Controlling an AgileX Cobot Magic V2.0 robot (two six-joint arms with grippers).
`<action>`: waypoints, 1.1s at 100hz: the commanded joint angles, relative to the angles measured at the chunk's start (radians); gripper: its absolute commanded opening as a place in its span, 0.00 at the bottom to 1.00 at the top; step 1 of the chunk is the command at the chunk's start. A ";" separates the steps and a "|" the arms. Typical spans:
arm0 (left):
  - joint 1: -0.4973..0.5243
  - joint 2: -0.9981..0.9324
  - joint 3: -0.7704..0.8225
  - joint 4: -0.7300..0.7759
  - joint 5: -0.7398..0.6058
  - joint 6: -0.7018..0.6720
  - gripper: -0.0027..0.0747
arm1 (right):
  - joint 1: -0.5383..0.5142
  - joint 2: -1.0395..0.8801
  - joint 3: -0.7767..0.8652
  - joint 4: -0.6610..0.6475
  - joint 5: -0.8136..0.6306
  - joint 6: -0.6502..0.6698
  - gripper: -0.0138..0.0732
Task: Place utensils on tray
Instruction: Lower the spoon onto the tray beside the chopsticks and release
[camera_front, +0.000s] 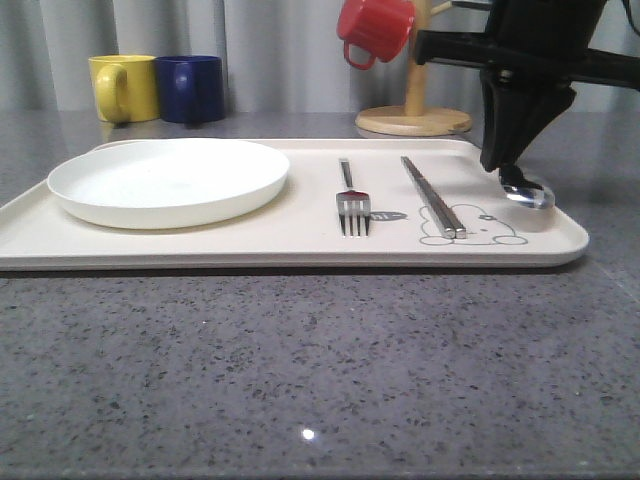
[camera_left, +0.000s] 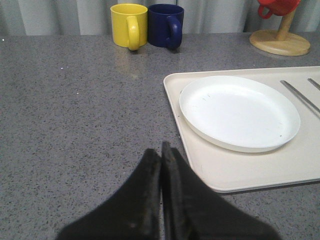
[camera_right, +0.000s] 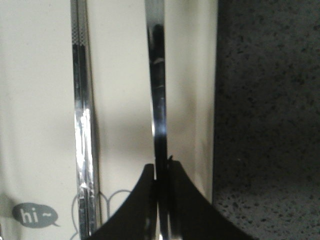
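The cream tray (camera_front: 300, 235) lies across the grey table. On it the fork (camera_front: 352, 205) lies at the middle and the pair of chopsticks (camera_front: 432, 195) to its right, over the rabbit drawing. My right gripper (camera_front: 497, 160) is shut on the spoon (camera_front: 527, 194), whose bowl is down at the tray's right end. In the right wrist view the spoon handle (camera_right: 159, 90) runs out from between the closed fingers (camera_right: 145, 200), beside the chopsticks (camera_right: 82, 115). My left gripper (camera_left: 161, 150) is shut and empty, over the bare table left of the tray (camera_left: 240, 167).
A round white plate (camera_front: 168, 180) takes up the tray's left part. A yellow mug (camera_front: 125, 88) and a dark blue mug (camera_front: 190, 88) stand at the back left. A wooden mug stand (camera_front: 413, 118) with a red mug (camera_front: 374, 30) is behind the tray, near the right arm.
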 joint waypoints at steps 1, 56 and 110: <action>-0.005 0.009 -0.024 0.000 -0.070 -0.007 0.01 | 0.004 -0.037 -0.022 -0.011 -0.037 0.023 0.07; -0.005 0.009 -0.024 0.000 -0.070 -0.007 0.01 | 0.004 -0.012 -0.024 -0.015 -0.045 0.029 0.46; -0.005 0.009 -0.024 0.000 -0.070 -0.007 0.01 | -0.001 -0.231 -0.024 -0.182 -0.077 0.029 0.07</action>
